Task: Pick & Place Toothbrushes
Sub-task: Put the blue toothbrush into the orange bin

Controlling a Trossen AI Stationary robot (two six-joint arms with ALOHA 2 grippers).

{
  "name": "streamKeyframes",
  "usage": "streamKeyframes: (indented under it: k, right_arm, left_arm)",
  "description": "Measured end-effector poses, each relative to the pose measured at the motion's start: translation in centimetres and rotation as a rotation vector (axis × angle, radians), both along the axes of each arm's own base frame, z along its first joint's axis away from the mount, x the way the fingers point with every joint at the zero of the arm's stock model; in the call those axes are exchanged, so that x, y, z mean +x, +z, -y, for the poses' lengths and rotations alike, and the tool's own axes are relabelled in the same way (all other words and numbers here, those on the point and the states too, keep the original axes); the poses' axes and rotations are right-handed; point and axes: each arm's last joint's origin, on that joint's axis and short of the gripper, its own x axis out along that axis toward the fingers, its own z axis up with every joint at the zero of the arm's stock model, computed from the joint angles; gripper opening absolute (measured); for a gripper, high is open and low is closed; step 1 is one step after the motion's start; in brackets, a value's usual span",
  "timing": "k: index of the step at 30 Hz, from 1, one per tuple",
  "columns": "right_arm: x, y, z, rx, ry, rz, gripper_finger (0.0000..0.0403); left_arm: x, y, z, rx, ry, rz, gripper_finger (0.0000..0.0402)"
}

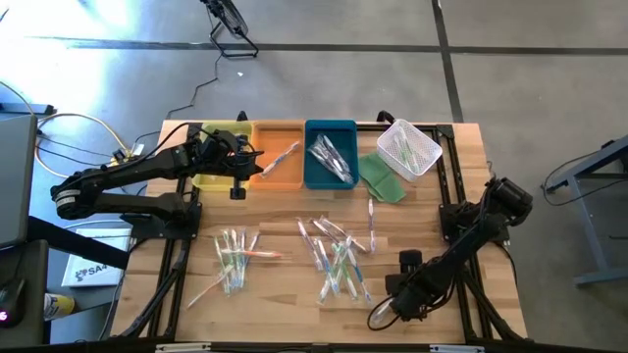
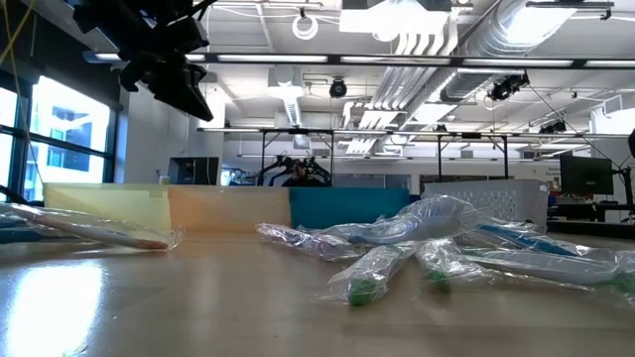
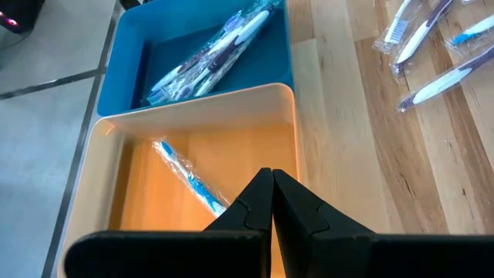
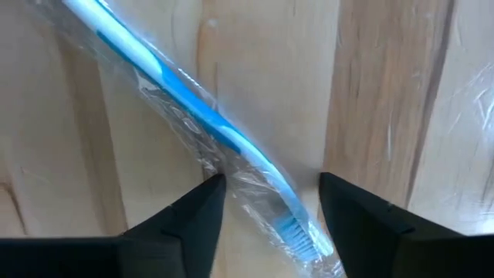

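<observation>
Right pincer (image 4: 266, 205) stands apart astride a blue toothbrush (image 4: 193, 108) to grab it; left pincer (image 3: 272, 202), pressed together, hangs over the orange tray (image 3: 231, 104).

Yellow tray (image 1: 221, 132), orange tray (image 1: 280, 137), blue tray (image 1: 324, 178); beside them a green cloth (image 1: 383, 178) and white basket (image 1: 429, 157).

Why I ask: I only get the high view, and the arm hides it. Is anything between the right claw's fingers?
Observer: Yes. The right wrist view shows a blue toothbrush in clear wrap lying on the table, with the right claw open and one finger on either side of it.
Operator: And the left claw?
Observer: The left claw is shut and empty, at the orange tray.
Operator: Anything in that tray?
Observer: One wrapped toothbrush with blue bristles.
</observation>
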Motion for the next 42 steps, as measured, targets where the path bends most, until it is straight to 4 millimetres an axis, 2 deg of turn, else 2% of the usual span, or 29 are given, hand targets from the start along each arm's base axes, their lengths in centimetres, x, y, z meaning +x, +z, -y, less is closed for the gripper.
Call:
streamKeyframes:
  k: [15, 23, 28, 38, 42]
  right_arm:
    - [0.0, -0.1, 0.0, -0.003, 0.0, 0.008, 0.0018]
    - [0.0, -0.1, -0.1, 0.023, -0.012, -0.019, 0.0009]
    - [-0.2, 0.8, 0.0, 0.06, -0.029, -0.009, 0.0007]
    - [0.5, 5.4, -0.6, 0.173, -0.039, 0.139, 0.0006]
    - [0.9, 6.8, -0.3, 0.145, -0.05, 0.244, 0.0006]
  left_arm:
    - [0.0, 0.0, 0.0, -0.002, 0.0, -0.004, 0.0006]
    - [0.0, 0.0, 0.0, -0.002, 0.0, -0.004, 0.0006]
    - [0.0, 0.0, 0.0, -0.002, 0.0, -0.004, 0.0006]
    - [0.0, 0.0, 0.0, -0.004, 0.003, 0.001, 0.0006]
    - [0.2, 0.3, -0.1, -0.041, 0.046, 0.056, 0.0006]
